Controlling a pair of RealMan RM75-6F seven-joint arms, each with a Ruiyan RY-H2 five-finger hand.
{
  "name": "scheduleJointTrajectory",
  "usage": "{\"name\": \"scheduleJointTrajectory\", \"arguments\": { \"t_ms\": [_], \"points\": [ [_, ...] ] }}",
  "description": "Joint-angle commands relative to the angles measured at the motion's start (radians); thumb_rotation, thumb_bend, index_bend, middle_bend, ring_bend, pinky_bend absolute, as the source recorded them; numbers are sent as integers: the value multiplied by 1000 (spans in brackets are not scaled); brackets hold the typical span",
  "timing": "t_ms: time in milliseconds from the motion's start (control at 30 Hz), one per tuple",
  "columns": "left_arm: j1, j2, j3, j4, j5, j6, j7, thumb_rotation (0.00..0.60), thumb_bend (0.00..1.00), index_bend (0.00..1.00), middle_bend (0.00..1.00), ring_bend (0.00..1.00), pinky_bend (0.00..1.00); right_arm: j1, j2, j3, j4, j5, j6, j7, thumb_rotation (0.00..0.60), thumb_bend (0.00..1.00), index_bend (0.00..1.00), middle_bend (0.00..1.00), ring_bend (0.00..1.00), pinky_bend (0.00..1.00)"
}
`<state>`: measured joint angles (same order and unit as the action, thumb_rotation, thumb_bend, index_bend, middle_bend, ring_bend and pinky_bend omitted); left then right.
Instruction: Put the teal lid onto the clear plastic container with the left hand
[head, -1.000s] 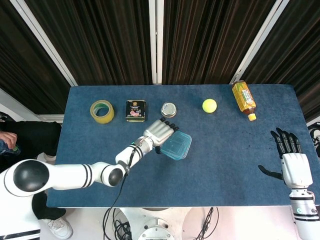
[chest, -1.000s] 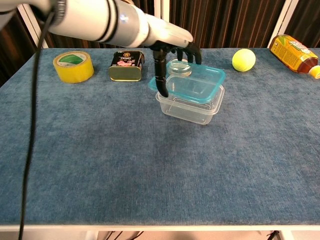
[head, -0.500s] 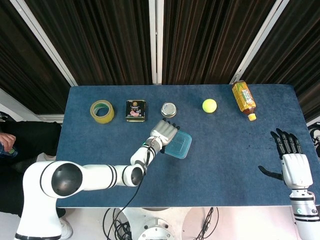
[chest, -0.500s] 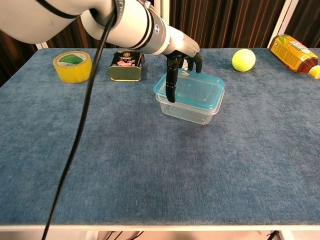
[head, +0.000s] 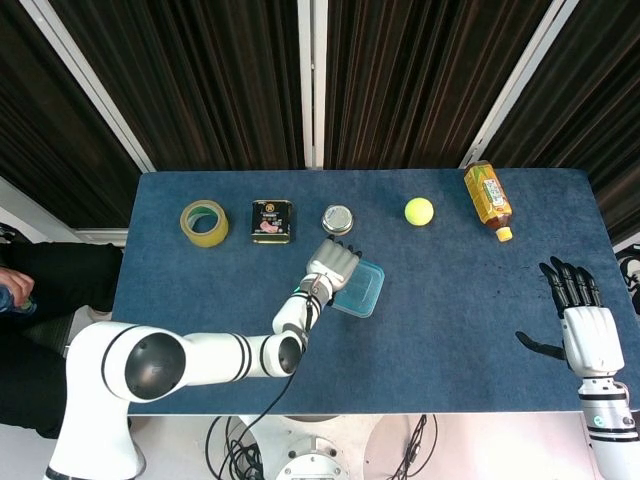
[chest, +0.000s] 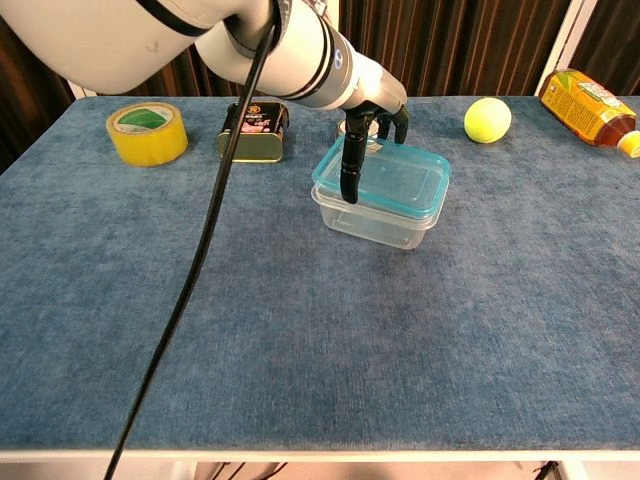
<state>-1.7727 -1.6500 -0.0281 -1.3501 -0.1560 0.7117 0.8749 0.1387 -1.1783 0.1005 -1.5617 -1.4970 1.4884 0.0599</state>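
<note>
The teal lid (chest: 393, 180) lies almost flat on top of the clear plastic container (chest: 385, 223) near the middle of the blue table; in the head view the lid (head: 360, 291) hides the container. My left hand (chest: 368, 118) grips the lid's left end, thumb down over the near-left edge and fingers behind the far edge. From above, the left hand (head: 333, 266) covers the lid's left part. My right hand (head: 578, 312) hovers over the table's right side, fingers spread and holding nothing.
Along the far edge stand a yellow tape roll (chest: 146, 132), a black and gold tin (chest: 253, 131), a small round metal tin (head: 338, 218) just behind the container, a tennis ball (chest: 487, 119) and a lying tea bottle (chest: 588, 106).
The left hand has carried the lid slightly right and lowered it. The lid was tilted above the container; now it lies nearly level on the rim. The right hand is still.
</note>
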Motion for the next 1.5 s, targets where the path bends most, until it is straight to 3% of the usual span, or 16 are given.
{"name": "scheduleJointTrajectory", "arguments": {
  "t_ms": [33, 1300, 1500],
  "points": [
    [-4, -3, -9, -1, -15, 6, 9, 600, 144, 352, 338, 216, 121, 0, 1, 0, -1, -2, 0, 0, 600, 2, 0, 0, 0, 0],
    [3, -65, -65, 42, -107, 63, 179, 600, 144, 350, 338, 216, 125, 1, -5, 2, 25, 2, -16, 24, 600, 2, 0, 0, 0, 0],
    [9, -72, -80, 44, -123, 65, 208, 600, 142, 309, 319, 215, 125, -1, -5, 1, 27, 3, -15, 27, 600, 2, 0, 0, 0, 0]
  ]
}}
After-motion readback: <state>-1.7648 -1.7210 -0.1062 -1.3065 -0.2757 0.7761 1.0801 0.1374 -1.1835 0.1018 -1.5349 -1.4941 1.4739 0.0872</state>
